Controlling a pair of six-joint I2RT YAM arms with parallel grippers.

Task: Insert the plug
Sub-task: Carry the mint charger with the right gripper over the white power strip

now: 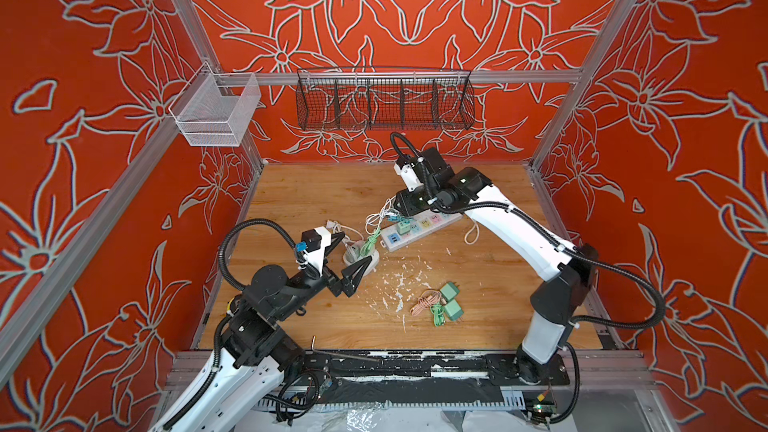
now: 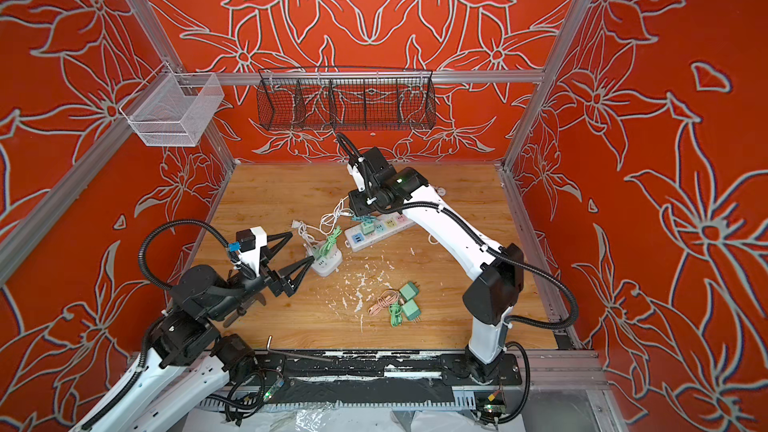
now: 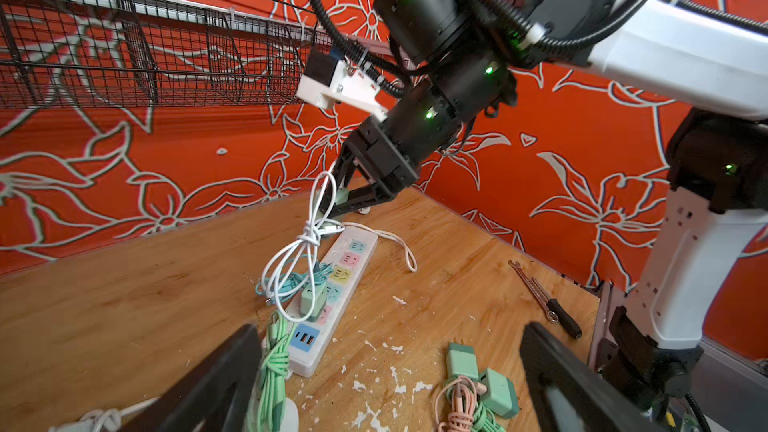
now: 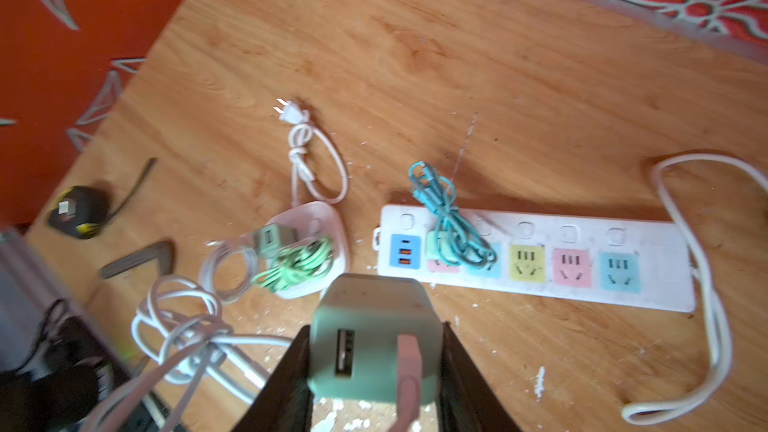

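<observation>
My right gripper (image 4: 376,371) is shut on a green plug (image 4: 374,326) with a pink-white cable stuck in its face. A knotted white cable (image 3: 299,251) hangs from the plug. In the left wrist view the held plug (image 3: 341,197) hovers above the far end of the white power strip (image 3: 332,317), whose coloured sockets (image 4: 571,265) face up. Another green plug (image 4: 440,249) with a teal cable sits in the power strip (image 1: 419,231). My left gripper (image 1: 352,254) stands open and empty by a small round white socket (image 2: 328,270) draped with a green cable (image 3: 272,371).
Two loose green plugs (image 1: 451,300) with pink and green cables lie at mid table among white flakes. A wrench (image 3: 536,288) lies near the right wall. A hex key (image 1: 332,353) lies at the front edge and a tape measure (image 4: 79,211) at the left. Wire baskets (image 1: 384,99) hang on the back wall.
</observation>
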